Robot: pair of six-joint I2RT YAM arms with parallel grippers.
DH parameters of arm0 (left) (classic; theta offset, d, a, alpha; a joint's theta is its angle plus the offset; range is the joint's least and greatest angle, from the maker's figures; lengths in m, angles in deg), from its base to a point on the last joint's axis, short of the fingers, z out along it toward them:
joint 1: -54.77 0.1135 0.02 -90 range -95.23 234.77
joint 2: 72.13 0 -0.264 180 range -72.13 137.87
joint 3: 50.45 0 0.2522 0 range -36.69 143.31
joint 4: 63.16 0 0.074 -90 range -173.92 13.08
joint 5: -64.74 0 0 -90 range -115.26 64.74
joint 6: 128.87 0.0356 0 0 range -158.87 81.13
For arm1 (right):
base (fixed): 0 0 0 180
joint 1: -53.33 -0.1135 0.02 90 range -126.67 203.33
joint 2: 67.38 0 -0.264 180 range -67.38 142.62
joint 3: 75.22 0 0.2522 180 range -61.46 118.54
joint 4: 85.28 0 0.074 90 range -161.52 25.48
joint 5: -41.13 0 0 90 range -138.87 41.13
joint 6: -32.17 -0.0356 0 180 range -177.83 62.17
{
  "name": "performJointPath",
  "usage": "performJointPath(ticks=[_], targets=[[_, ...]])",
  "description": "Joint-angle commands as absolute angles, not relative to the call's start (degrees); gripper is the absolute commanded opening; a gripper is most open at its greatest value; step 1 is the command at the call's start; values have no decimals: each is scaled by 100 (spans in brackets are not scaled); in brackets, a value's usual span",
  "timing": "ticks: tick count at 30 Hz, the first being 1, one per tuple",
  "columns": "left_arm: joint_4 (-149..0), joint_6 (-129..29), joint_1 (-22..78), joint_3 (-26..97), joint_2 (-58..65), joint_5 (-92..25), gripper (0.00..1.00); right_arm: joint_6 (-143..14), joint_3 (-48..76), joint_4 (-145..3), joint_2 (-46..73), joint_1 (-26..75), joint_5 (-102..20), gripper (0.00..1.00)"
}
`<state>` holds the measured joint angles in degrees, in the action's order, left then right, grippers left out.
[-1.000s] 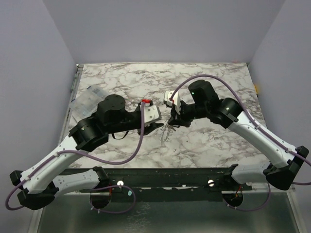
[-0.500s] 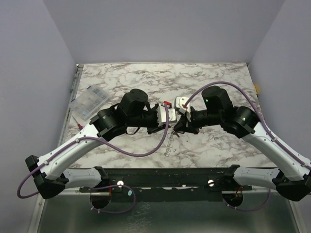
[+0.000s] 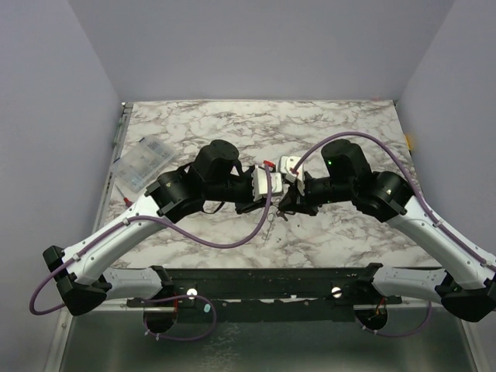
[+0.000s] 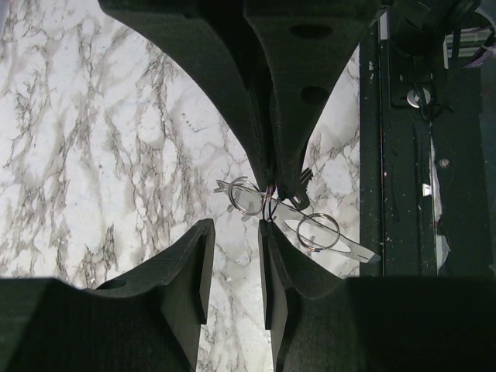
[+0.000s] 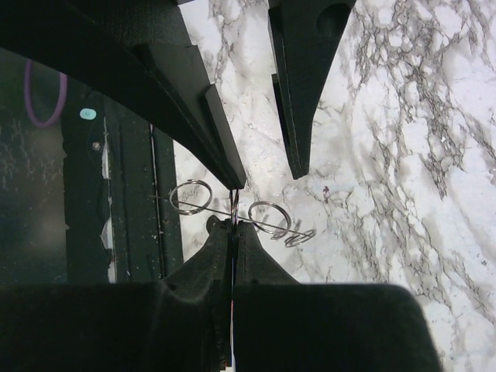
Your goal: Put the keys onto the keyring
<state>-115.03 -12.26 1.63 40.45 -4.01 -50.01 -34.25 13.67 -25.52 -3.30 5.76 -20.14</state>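
My right gripper (image 5: 234, 226) is shut on a thin silvery keyring (image 5: 234, 203), which I see edge-on, held above the marble table (image 3: 333, 124). Two more wire rings (image 5: 191, 196) (image 5: 269, 217) hang off it on either side. A thin flat pale strip (image 4: 353, 248) runs across them. I cannot pick out the keys among these parts. My left gripper (image 4: 234, 229) faces the right one tip to tip. It is open and nothing lies between its pads. One of its fingers (image 5: 229, 167) touches the top of the held ring. From above, the bunch (image 3: 270, 225) dangles below both grippers.
A clear plastic box (image 3: 143, 163) lies at the table's left edge, behind the left arm. A black rail (image 3: 263, 283) runs along the near edge. Grey walls close in the left, right and back.
Over the last second both arms shifted a little to the right, staying tip to tip. In the last half second they barely moved, and the dangling bunch hangs a little shorter.
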Motion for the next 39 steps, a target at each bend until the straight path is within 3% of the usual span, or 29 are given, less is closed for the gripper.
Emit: performJointPath(ticks=[1, 9, 16, 22, 31, 35, 39], targets=[[-10991, -1464, 140, 4028, -377, -5523, 38, -3487, 1342, -2746, -347, 526, -2160, 1], [-10216, -1856, 139, 3568, -575, -5837, 40, -3503, 1310, -2927, -393, 517, -2281, 1], [-9240, -2274, 138, 2943, -908, -5789, 28, -3508, 1222, -3187, -562, 517, -2279, 1], [-8918, -2415, 142, 2678, -1013, -5839, 26, -3517, 1228, -3263, -560, 517, -2255, 1], [-8937, -2478, 140, 2694, -1028, -5860, 51, -3499, 1247, -3214, -470, 517, -2355, 0], [-9037, -2472, 138, 2701, -1056, -5863, 55, -3510, 1155, -3358, -633, 517, -2271, 1], [-9081, -2440, 142, 2688, -1198, -5852, 53, -3487, 1090, -3366, -679, 517, -2451, 1]])
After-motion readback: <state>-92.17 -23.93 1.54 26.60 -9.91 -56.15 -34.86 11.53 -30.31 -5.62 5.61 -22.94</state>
